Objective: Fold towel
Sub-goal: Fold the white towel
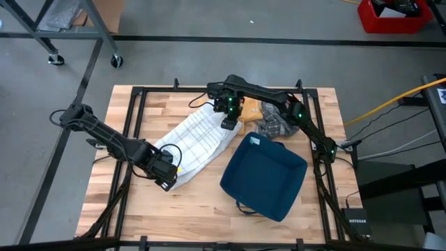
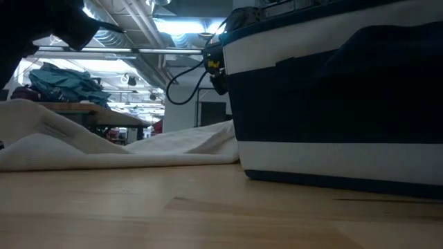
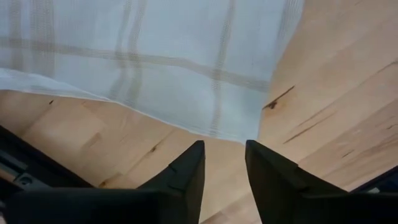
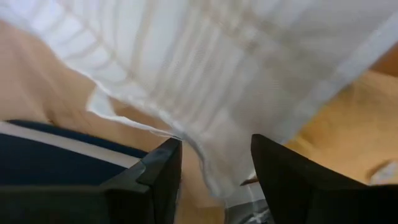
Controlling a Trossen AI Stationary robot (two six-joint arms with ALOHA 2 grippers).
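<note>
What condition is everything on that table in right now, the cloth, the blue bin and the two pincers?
towel: spread flat, folded lengthwise, lying diagonally on the table.
blue bin: upright, open-topped, beside the towel.
pile of cloths: crumpled behind the bin.
left pincer: open, at the towel's near corner.
right pincer: open, over the towel's far edge.

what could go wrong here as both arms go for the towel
The left gripper hovers open just off the towel corner, above bare table; closing now could pinch nothing, or only a thin edge that slips. The right gripper is open over the far end, close beside the blue bin; lifting the cloth there might drag it against the bin's rim. A pile of other cloths lies near that end and could get caught up.
</note>
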